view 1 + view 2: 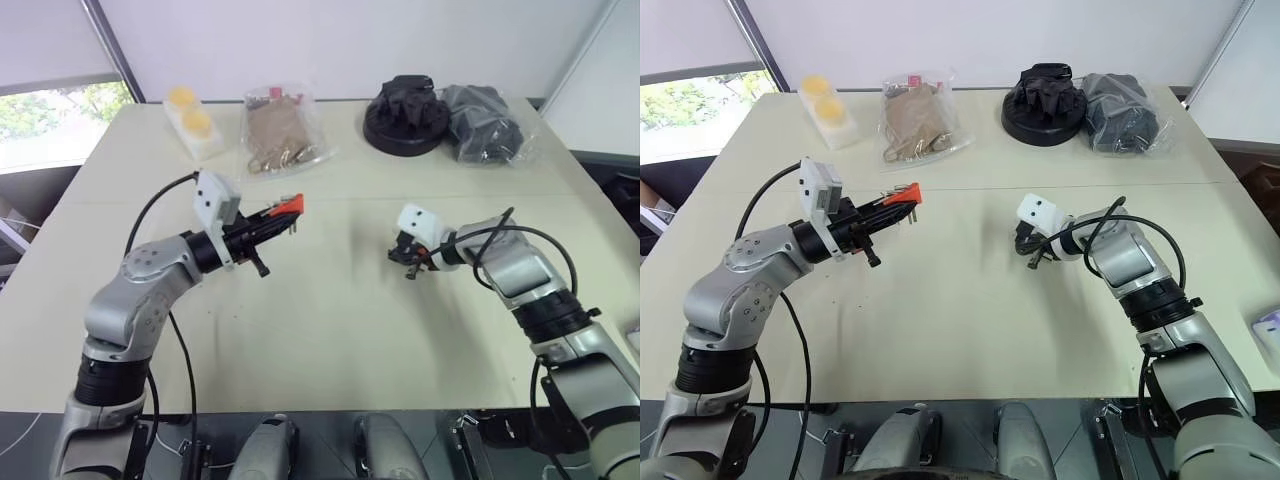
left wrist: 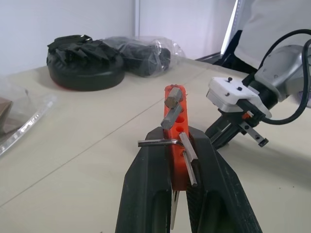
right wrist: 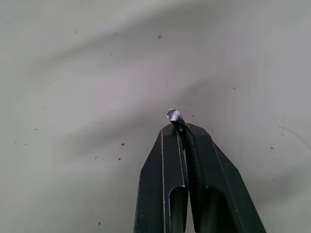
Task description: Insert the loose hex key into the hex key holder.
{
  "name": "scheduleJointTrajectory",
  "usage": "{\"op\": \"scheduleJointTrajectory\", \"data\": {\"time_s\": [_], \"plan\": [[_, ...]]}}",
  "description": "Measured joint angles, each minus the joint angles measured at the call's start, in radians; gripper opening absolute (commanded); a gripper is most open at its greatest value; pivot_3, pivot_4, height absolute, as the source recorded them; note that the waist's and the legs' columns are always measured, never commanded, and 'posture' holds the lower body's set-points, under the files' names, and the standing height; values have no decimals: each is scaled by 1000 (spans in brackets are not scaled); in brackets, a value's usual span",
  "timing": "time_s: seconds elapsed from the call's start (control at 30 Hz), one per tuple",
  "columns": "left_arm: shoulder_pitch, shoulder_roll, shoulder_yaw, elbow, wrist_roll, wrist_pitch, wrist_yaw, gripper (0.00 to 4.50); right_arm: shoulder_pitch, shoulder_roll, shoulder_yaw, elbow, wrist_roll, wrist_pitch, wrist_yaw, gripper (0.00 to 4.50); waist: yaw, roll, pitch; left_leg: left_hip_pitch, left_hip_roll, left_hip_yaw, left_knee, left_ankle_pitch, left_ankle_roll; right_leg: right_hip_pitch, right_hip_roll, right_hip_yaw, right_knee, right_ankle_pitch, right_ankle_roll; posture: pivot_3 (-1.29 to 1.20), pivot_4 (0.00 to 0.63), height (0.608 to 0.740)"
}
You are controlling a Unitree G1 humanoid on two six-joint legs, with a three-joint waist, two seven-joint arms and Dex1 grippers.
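Left tool is clamped on the hex key holder, held up above the table, orange end pointing twd the right arm. Right tool is pinched tight on the loose hex key — tip pokes out between the fingers, just over the table.
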Motion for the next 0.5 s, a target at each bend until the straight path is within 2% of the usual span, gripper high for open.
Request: {"op": "scheduleJointTrajectory", "data": {"time_s": [0.13, 0.27, 0.5], "plan": [[-24, -6, 0, 28, 0, 0, 5, 0, 10, 163, -150, 12, 41, -161, -186, 54, -9, 0, 0, 0, 1, 1, -1, 0, 0, -2, 1, 0, 1, 0, 0, 0, 150, 740], [-68, -16, 0, 41, -1, 0, 13, 0, -71, 327, -285, 10, 88, -346, -383, 54, -7, 0, 0, 0, 0, 1, -1, 0, 0, -2, 1, 0, 2, 0, 0, 0, 150, 740], [-120, -34, -1, 98, 0, 0, 16, 0, -110, 576, -379, -52, 268, -429, -489, 54, -8, 0, 0, 0, 0, -1, -1, 0, 0, -2, 1, 0, 2, 0, 0, 0, 150, 740]]}}
